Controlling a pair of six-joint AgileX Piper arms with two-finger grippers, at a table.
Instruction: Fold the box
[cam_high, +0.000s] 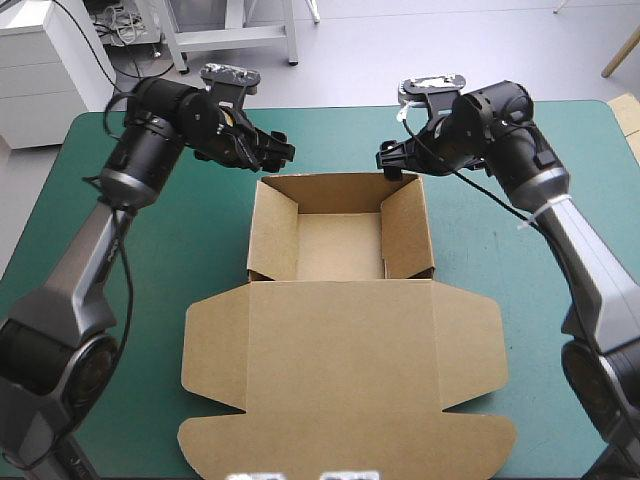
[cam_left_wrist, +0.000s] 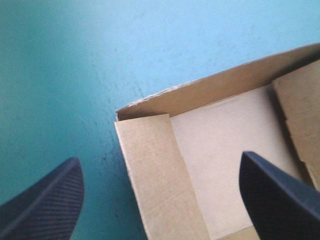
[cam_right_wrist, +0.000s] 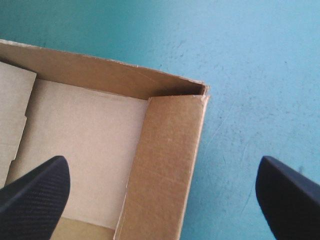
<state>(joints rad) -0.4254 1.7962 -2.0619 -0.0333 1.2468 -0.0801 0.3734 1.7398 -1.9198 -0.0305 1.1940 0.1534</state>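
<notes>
The brown box stands mid-table as an open tray with its walls raised, and its lid lies flat toward the near edge. My left gripper hovers open just above the tray's far left corner. In the left wrist view that gripper straddles the corner of the box, one finger outside over the cover, the other over the tray floor. My right gripper hangs open over the far right corner. In the right wrist view it spans the side wall of the box. Neither holds anything.
The teal-green cover lies bare on both sides of the box and behind it. The lid's flaps reach almost to the table's near edge. A pale strip shows at the far right edge of the table.
</notes>
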